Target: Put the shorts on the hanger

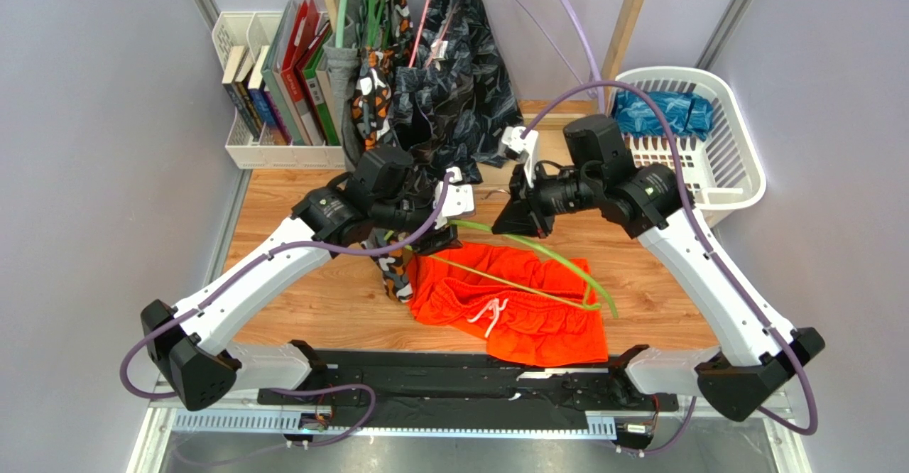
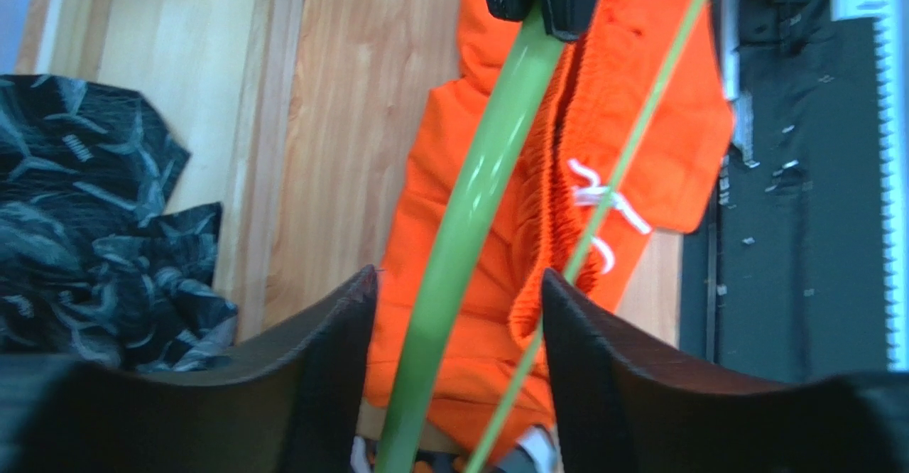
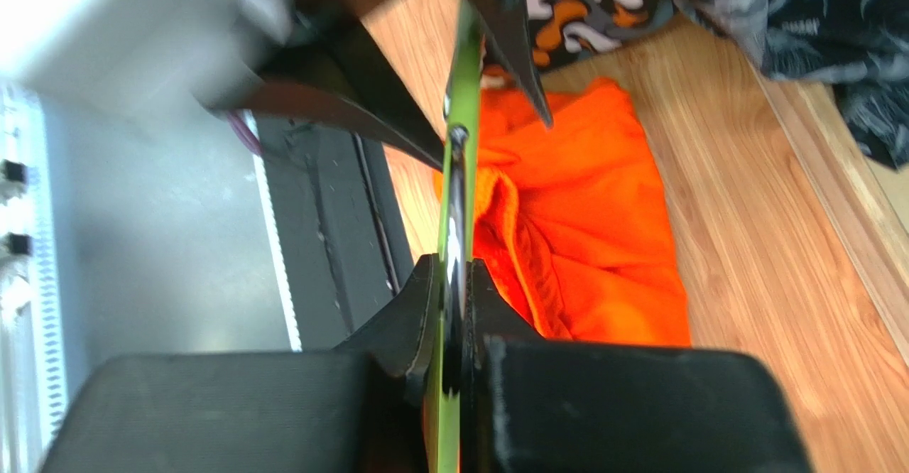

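While right gripper (image 3: pixel 450 281) clamps the hanger (image 2: pixel 473 207) over the shorts (image 1: pixel 533 324), left gripper (image 2: pixel 459 281) gapes

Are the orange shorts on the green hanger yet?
Not yet. The shorts lie rumpled on the table, and the hanger crosses above them, pinched by the right gripper.

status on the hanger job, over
Right gripper shut on the hanger; left gripper open around its bar. Shorts on the table beneath. Camo garment beside them.
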Tool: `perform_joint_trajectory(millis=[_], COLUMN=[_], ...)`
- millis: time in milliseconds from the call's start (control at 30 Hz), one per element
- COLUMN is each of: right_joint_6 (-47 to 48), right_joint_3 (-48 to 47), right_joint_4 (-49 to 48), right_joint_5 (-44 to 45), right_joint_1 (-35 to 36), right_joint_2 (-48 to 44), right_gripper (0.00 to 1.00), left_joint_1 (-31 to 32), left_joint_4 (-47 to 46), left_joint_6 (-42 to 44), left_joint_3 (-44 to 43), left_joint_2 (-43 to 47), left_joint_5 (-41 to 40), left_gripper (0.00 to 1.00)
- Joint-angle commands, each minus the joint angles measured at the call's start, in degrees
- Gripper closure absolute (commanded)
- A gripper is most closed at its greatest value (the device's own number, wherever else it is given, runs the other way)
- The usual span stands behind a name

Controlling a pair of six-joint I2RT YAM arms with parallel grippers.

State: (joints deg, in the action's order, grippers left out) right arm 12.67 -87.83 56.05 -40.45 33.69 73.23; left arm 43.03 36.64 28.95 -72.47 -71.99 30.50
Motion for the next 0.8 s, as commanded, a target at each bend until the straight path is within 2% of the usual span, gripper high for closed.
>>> perform_joint_trajectory(millis=[0, 33, 100, 167, 233, 300, 467, 633, 767], right_joint_6=[7.5, 8.8, 14.2, 19.4, 22.5, 25.2, 30.0, 32.1, 32.9], right_joint_3=[3.2, 4.5, 5.9, 7.8, 8.4, 7.9, 7.1, 8.1, 8.6], right_joint_4=[1.7, 2.5, 5.9, 9.1, 10.7, 14.0, 21.9, 23.7, 22.6], right_joint_5=[3.9, 4.6, 6.7, 9.1, 9.9, 10.6, 8.4, 7.6, 7.9], right_joint_1=[-1.0, -1.4, -2.1, -2.3, -2.3, -2.3, -2.3, -2.3, -2.3], right_joint_2=[-6.2, -8.4, -10.6, -13.7, -15.7, -15.8, -16.0, -17.5, -16.6], right_gripper=[1.00, 1.00, 1.00, 1.00, 1.00, 1.00, 1.00, 1.00, 1.00], left_joint_1=[-1.4, -2.9, -7.9, -11.6, -12.3, -12.3, -11.7, -6.7, -5.2], left_joint_4=[4.1, 5.6, 7.9, 14.0, 20.3, 21.7, 16.9, 14.4, 13.4], left_joint_6=[-0.1, -0.8, -1.0, 1.8, 6.8, 9.3, 14.4, 20.3, 27.8], left_joint_3=[-4.3, -4.5, -6.3, -8.9, -10.1, -9.3, -1.8, 5.0, 9.2], left_joint_2=[0.4, 0.1, -1.7, -4.7, -6.7, -7.9, -5.3, -3.4, -3.4], left_joint_5=[7.0, 8.6, 13.9, 19.1, 20.8, 20.6, 16.9, 13.5, 15.0], left_gripper=[0.33, 0.28, 0.26, 0.25, 0.22, 0.21, 0.22, 0.24, 0.27])
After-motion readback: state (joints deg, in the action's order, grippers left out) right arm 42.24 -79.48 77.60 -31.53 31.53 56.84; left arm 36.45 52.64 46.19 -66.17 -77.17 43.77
